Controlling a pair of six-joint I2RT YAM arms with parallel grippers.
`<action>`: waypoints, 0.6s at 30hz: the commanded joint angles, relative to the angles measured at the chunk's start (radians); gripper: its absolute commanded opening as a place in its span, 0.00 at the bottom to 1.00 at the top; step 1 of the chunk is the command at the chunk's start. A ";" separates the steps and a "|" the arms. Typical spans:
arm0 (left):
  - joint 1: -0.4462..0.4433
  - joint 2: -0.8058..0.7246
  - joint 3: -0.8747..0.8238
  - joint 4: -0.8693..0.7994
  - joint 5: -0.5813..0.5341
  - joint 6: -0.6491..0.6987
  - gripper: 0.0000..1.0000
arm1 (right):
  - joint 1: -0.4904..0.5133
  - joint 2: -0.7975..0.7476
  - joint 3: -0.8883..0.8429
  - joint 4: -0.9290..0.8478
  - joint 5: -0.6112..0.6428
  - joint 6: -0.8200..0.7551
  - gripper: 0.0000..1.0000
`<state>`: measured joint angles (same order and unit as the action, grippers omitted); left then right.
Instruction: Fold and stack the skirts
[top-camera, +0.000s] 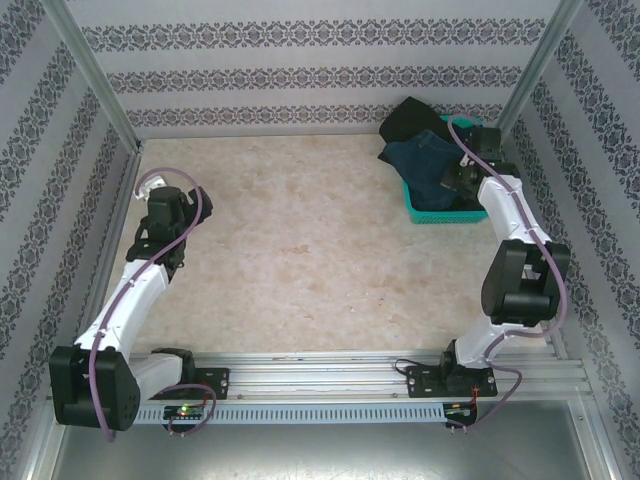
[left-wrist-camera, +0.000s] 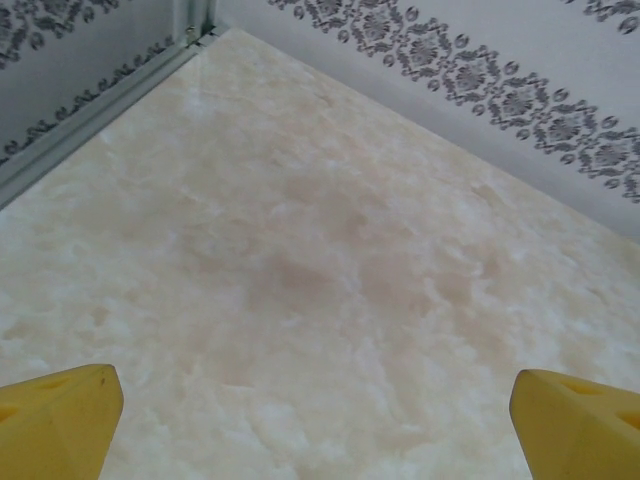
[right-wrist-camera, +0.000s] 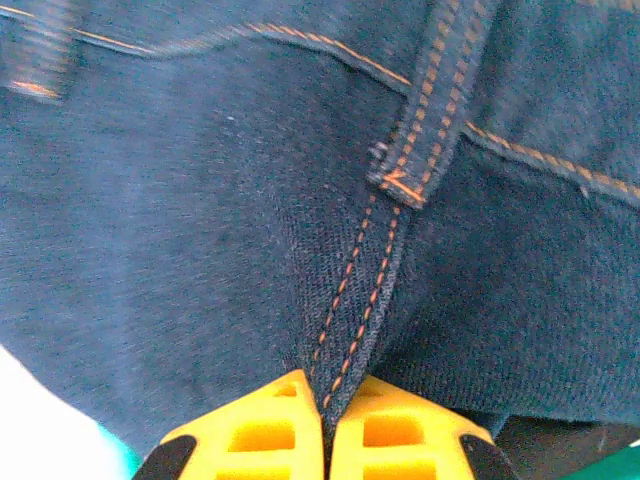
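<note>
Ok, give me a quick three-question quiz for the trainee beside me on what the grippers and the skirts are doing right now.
1. True or false: the right gripper is shut on a stitched seam of the dark blue denim skirt.
2. Pick one. The left gripper is: A) open over the bare beige marbled table; B) shut on a red dotted skirt; C) gripping the denim skirt.
3. Fill the gap: the denim skirt and the plain black cloth skirt are heaped on a teal plastic mesh ___.

Key: 1 true; 2 A; 3 basket.
</note>
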<state>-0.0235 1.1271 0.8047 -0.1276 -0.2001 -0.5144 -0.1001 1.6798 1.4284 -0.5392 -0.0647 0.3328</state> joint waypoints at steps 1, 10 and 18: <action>0.022 0.018 0.062 -0.038 0.112 -0.041 1.00 | 0.090 -0.131 0.093 -0.002 -0.013 -0.019 0.00; 0.068 0.104 0.199 0.008 0.421 -0.082 1.00 | 0.441 -0.134 0.452 0.063 -0.105 -0.043 0.00; 0.068 0.134 0.275 -0.034 0.518 -0.031 1.00 | 0.620 -0.019 0.569 0.123 -0.149 0.003 0.00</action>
<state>0.0349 1.2579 1.0451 -0.1432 0.2546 -0.5728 0.5220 1.6260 2.0232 -0.4801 -0.2085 0.3122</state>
